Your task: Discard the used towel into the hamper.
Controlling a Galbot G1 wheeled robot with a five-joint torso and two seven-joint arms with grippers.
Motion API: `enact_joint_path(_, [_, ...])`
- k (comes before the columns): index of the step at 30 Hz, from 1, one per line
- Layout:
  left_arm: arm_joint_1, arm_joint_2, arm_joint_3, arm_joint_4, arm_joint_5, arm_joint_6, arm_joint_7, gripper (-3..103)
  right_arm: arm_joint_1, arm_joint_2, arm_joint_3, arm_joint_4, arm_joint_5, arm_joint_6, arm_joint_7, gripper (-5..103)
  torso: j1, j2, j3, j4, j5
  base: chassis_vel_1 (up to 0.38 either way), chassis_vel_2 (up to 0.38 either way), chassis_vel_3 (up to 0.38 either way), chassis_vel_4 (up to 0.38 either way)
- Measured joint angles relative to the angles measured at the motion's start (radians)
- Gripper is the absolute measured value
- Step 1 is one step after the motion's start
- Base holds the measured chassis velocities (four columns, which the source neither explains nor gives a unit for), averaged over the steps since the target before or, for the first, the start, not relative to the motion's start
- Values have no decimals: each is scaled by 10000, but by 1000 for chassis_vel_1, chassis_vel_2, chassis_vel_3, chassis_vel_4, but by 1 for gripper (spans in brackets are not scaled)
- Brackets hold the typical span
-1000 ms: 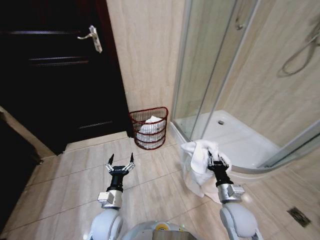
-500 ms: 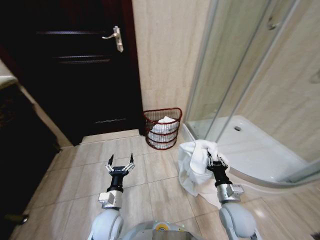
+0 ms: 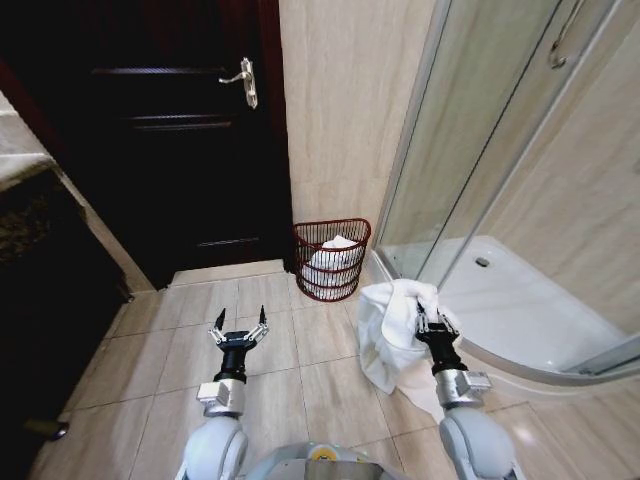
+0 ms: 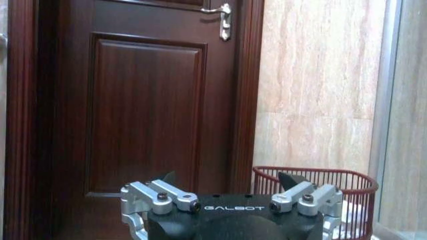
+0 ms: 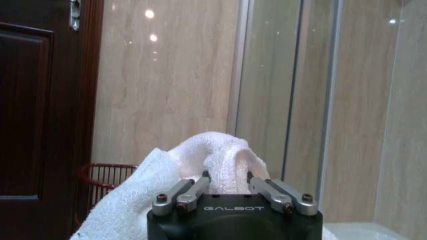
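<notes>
A white towel [image 3: 385, 330] hangs from my right gripper [image 3: 432, 322], which is shut on its top fold; in the right wrist view the towel [image 5: 200, 160] bulges up between the fingers. The hamper [image 3: 331, 257], a dark red open-weave basket with white cloth inside, stands on the floor against the beige wall, ahead and slightly left of the towel. It also appears past my left gripper [image 4: 227, 180] as a red rim [image 4: 313, 175]. My left gripper [image 3: 238, 328] is held low over the floor tiles, open and holding nothing.
A dark wooden door [image 3: 170, 130] with a metal handle [image 3: 245, 80] stands left of the hamper. A glass shower enclosure [image 3: 470, 150] with a white tray [image 3: 520, 310] takes up the right side. A dark cabinet [image 3: 40, 260] is at the left. Beige floor tiles [image 3: 200, 310] lie ahead.
The whole head view has shifted: the door, hamper and shower have slid rightward in the picture, so the camera turned left. Both grippers keep their poses, the right one still holding the towel.
</notes>
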Motion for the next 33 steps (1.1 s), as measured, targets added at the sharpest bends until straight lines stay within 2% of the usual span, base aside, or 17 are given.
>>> enact_joint_path(14, [20,-68,-24,-33,40,-55,11,100,5,44,4,-34,-12,93,-90,17,189,558,365,0,1,0,0,0,0])
enact_joint_path(33, [1,-145,19,62,113,-92,26,100,67,30,-4,-130,-16,110,-117,17,443,1343,898,-1,1,-68,75,69,-71])
